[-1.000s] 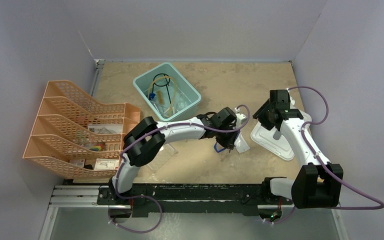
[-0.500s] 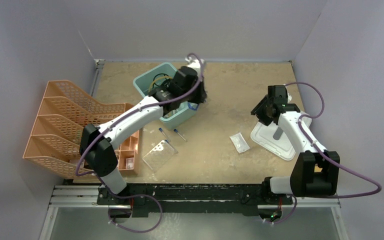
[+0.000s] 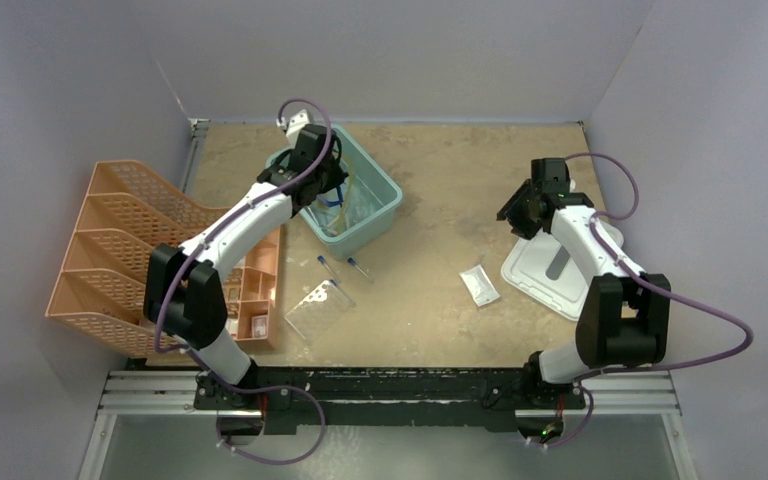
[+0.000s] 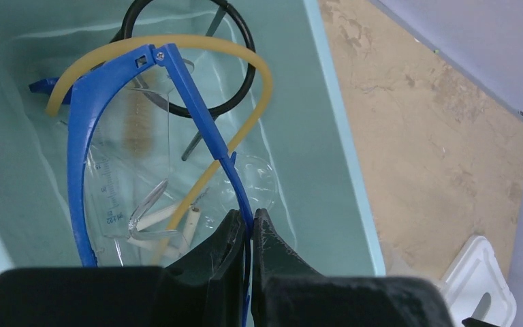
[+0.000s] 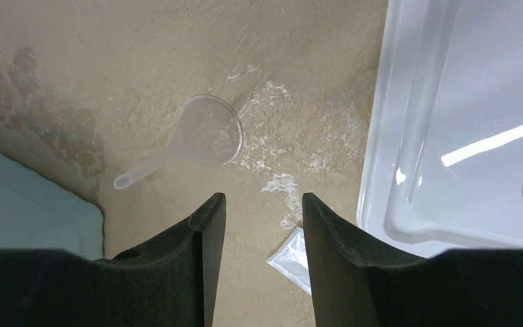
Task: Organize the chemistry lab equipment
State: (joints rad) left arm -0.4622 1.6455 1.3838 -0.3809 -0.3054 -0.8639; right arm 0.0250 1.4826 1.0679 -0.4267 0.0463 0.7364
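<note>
Left pincer (image 4: 250, 219) clamps blue-framed safety glasses (image 4: 197, 112) by one temple, its length running outward over bin (image 4: 344, 143).

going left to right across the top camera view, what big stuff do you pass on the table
orange mesh file organizer → teal bin → small clear packet → pale grey lid
</note>
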